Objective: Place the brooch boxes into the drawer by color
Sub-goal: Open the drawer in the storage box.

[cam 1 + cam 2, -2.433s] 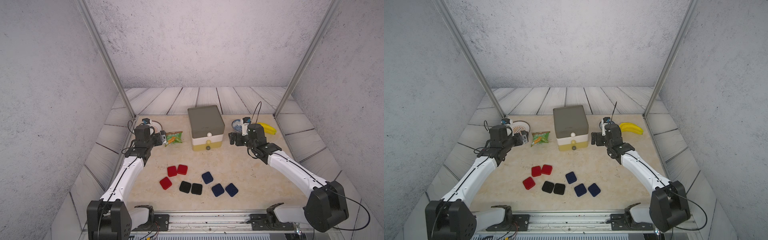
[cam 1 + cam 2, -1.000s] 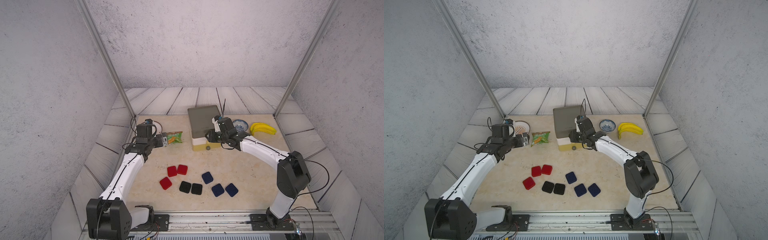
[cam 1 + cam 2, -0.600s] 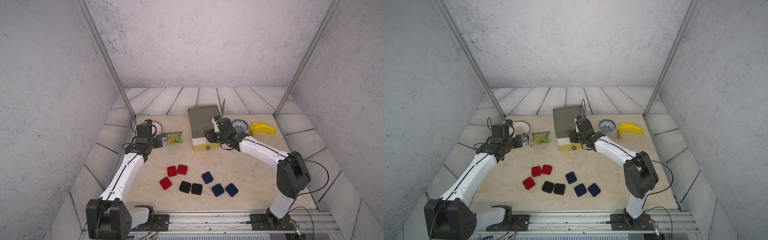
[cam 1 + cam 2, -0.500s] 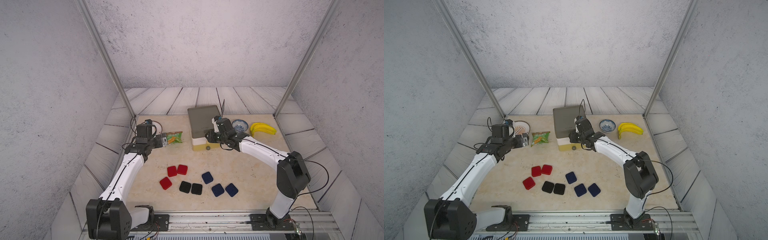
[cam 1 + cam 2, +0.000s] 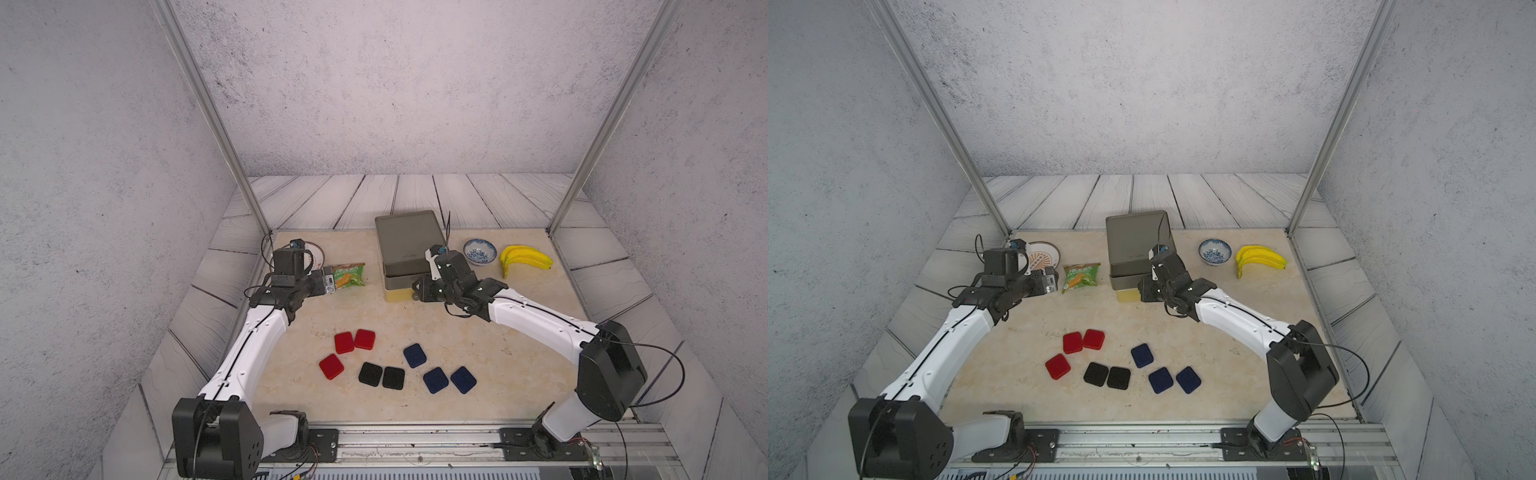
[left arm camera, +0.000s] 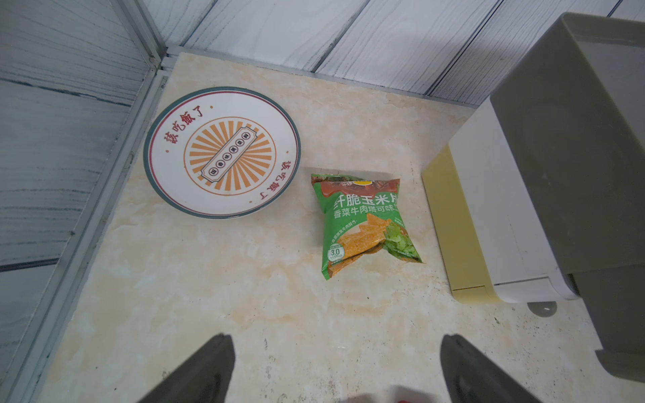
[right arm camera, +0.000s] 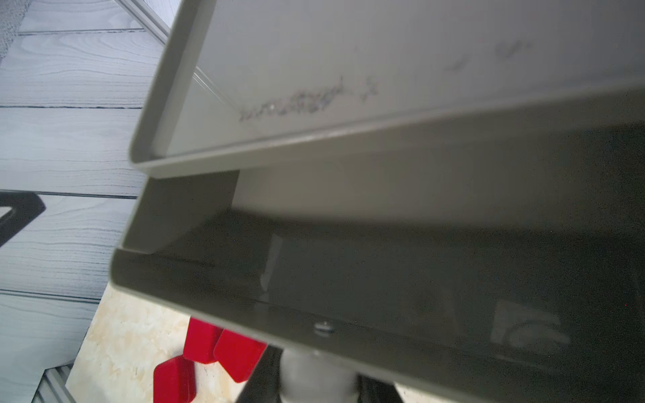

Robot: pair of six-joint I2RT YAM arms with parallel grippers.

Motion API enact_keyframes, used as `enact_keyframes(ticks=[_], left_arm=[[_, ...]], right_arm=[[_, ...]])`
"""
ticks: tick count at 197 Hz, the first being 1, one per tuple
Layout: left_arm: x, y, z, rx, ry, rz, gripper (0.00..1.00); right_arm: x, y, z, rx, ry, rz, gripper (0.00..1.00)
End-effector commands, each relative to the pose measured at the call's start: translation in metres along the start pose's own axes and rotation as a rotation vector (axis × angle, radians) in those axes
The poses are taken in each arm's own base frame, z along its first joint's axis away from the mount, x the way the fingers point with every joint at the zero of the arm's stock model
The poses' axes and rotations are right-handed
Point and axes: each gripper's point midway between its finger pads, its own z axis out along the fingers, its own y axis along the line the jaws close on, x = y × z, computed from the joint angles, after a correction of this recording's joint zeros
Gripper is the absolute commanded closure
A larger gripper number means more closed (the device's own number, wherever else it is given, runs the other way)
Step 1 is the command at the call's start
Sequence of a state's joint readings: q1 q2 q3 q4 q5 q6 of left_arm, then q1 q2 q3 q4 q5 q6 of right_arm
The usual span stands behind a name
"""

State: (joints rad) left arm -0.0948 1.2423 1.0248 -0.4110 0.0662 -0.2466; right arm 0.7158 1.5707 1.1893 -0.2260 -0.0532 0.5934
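Reviewer: Boxes first, where?

Annotator: Brooch boxes [image 5: 393, 377] all on tabletop [image 5: 519, 365], lower middle of frame in both top views. Three red boxes [image 5: 344, 343] at left of cluster, two black boxes [image 5: 370, 374] in middle, three navy boxes [image 5: 1160, 380] at right. None in drawer, none held. Well apart from both arms.

Reviewer: Drawer?

Annotator: Drawer [image 5: 405, 237] at centre of frame, above the cluster. Grey tray [image 5: 398, 281] on top, standing partly out. White and yellow trays flush in left wrist view.

Reviewer: Pincers?

Annotator: Right pincer [image 5: 419, 288] narrowed onto white knob [image 7: 316, 370], at bottom edge of right wrist frame, one finger either side. Left pincer [image 6: 335, 377] wide, empty, hanging over bare tabletop, with snack packet [image 6: 363, 223] mid-frame beyond it.

Reviewer: Handling call?

Annotator: Judging by looks only: boxes light, stiff, matte, so little slip. Flat and low, so pinch from above across two opposite edges. Two of the red and both black touching or nearly, so little finger room between; better to start with lone ones or outer edges. Tray probably light plastic, with round knob as only hold. Straight pull, else risk of dragging whole chest.
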Motion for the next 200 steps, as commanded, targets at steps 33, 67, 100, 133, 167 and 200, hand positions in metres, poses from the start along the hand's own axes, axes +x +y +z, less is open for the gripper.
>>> enact_keyframes(ticks=[33,67,100,133,167,200], left_arm=[[0.007,-0.005,-0.006,0.019,0.056,-0.027,0.01],[0.032,0.001,-0.01,-0.008,0.152,-0.055,0.02],[0.058,0.008,-0.011,-0.039,0.228,-0.067,0.02],[0.079,0.004,-0.008,-0.038,0.297,-0.074,0.02],[0.101,-0.01,0.001,-0.038,0.387,-0.045,0.02],[0.128,-0.014,0.008,-0.088,0.522,-0.026,0.01]], right_arm=[[0.017,0.024,-0.027,-0.09,-0.012,-0.024,0.97],[0.031,0.024,-0.027,-0.101,0.003,-0.016,0.96],[0.037,0.023,-0.025,-0.103,0.009,-0.011,0.92],[0.034,0.024,-0.03,-0.099,-0.007,-0.029,0.67],[0.027,0.024,-0.045,-0.09,-0.039,-0.06,0.3],[0.021,0.02,-0.066,-0.062,-0.073,-0.09,0.26]])
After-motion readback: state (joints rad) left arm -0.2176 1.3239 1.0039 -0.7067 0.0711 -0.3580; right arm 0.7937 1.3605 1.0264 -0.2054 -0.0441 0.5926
